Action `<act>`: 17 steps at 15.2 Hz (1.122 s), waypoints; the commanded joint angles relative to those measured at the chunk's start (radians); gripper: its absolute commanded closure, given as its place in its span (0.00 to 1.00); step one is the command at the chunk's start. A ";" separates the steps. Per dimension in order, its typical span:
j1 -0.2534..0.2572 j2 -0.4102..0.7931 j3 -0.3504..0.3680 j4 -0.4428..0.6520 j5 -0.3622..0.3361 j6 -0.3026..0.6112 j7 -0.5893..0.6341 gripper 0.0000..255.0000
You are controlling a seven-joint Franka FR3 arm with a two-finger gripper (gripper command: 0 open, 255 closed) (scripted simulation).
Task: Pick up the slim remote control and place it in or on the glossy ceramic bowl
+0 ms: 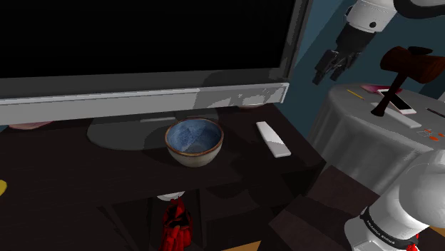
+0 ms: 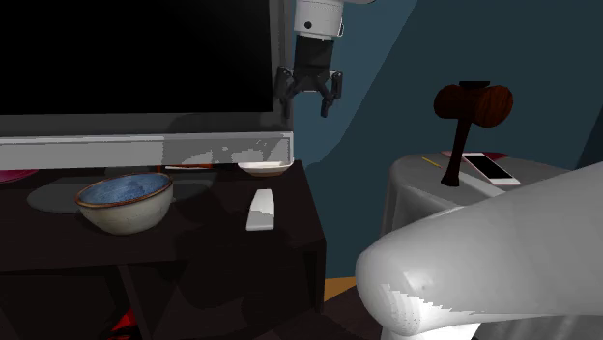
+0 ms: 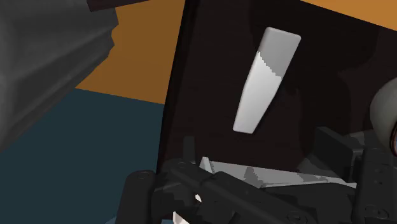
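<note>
Black two-finger gripper (image 2: 308,100), spread and empty, high beyond the glossy blue-lined ceramic bowl (image 1: 194,141); slim pale-grey remote control (image 1: 273,138) near that bowl, where I fear an off-centre descent would skid it away.

The remote (image 1: 273,139) is pale grey. The bowl (image 1: 194,156) is mottled blue inside, cream outside, with a brown rim.

Arm (image 1: 399,203): smooth white rounded shells, faint grey shading. Joint ring (image 1: 385,227): black band, small white lettering, unreadable. Wrist (image 2: 317,14): white cylinder, small dark round mark. Gripper (image 2: 307,102): all black, two fingers, blocky knuckles.
</note>
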 commanded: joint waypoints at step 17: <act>-0.031 0.415 0.205 -0.099 0.067 0.319 0.380 0.00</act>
